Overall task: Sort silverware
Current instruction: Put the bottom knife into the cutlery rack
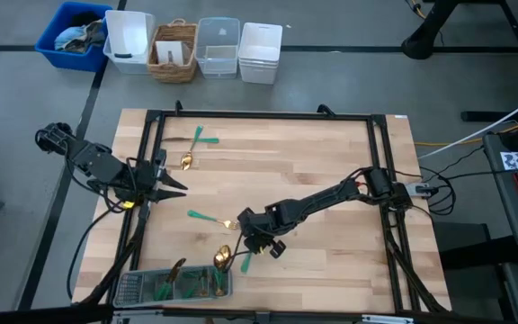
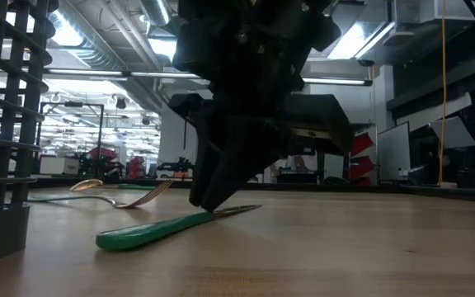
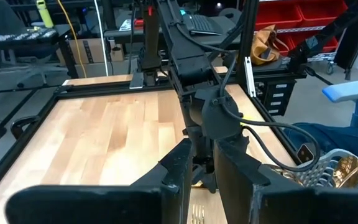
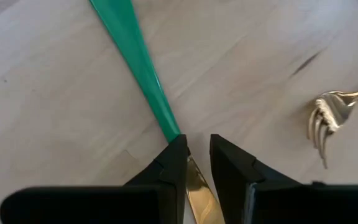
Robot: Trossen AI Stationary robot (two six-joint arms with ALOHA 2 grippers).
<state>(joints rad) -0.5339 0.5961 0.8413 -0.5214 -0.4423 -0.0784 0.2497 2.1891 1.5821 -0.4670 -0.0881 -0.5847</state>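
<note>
The right gripper (image 4: pixel 194 158) is down on the wooden table (image 1: pixel 331 180), its narrowly parted fingers straddling a knife (image 4: pixel 148 81) where the teal handle meets the gold blade. The piece looks thin, flat and slick, so the fingers may well slide off or flick it aside against the smooth wood instead of lifting it. A gold fork (image 4: pixel 325 118) lies near. The left gripper (image 1: pixel 174 187) waits at the table's left edge, fingers almost together, holding nothing. More cutlery sits in the grey mesh tray (image 1: pixel 133 288)

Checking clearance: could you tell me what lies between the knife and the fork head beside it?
Only bare table, shown in the right wrist view.
</note>
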